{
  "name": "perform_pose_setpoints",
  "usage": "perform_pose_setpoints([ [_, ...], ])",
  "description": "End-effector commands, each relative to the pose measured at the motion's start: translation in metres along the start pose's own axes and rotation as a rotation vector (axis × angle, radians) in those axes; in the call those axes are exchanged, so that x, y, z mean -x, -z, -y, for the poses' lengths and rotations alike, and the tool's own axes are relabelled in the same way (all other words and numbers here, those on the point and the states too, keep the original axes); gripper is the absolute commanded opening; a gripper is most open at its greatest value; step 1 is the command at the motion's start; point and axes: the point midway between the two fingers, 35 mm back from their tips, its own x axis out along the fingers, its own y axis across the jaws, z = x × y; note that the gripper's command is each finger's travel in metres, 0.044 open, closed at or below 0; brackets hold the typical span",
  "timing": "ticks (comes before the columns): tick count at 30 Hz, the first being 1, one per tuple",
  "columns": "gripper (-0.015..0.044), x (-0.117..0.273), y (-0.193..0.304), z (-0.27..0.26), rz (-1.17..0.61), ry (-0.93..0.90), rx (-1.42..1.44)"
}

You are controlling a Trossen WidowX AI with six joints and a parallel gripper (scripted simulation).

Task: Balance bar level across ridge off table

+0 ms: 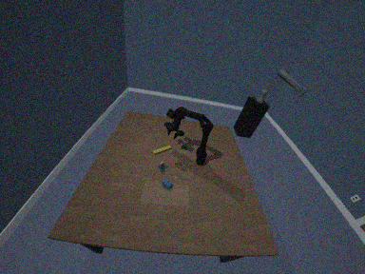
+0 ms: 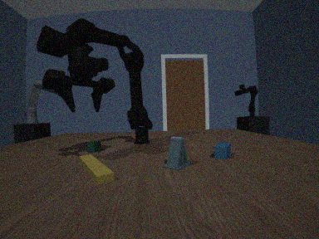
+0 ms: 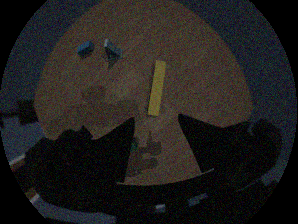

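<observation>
The yellow bar (image 1: 163, 149) (image 2: 96, 169) (image 3: 157, 89) lies flat on the table. The grey-blue ridge (image 1: 162, 166) (image 2: 177, 153) (image 3: 112, 50) stands upright on the table, apart from the bar, with nothing on top of it. My gripper (image 1: 172, 135) (image 2: 85, 110) (image 3: 156, 118) is open and empty, with its fingers pointing down. It hangs high above the table. In the wrist view the bar lies just beyond the gap between the fingertips.
A blue block (image 1: 167, 184) (image 2: 223, 150) (image 3: 85, 49) lies near the ridge. A small green block (image 1: 184, 146) (image 2: 94, 146) (image 3: 134, 146) lies between the bar and the arm's base. The wooden table (image 1: 114, 224) ends at a front edge in the top view.
</observation>
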Motion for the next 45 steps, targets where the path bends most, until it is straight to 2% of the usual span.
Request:
perform_pose_setpoints([
  [1, 0.0315, -0.012, -0.011, 0.007, -0.034, -0.011, -0.025],
  [25, 0.0315, -0.084, -0.083, 0.027, -0.281, 0.028, -0.222],
  [31, 0.0315, -0.088, -0.083, 0.028, -0.283, 0.029, -0.224],
  [39, 0.0315, -0.127, -0.072, 0.027, -0.283, 0.029, -0.224],
  [45, 0.0315, -0.129, -0.071, 0.027, -0.283, 0.029, -0.224],
])
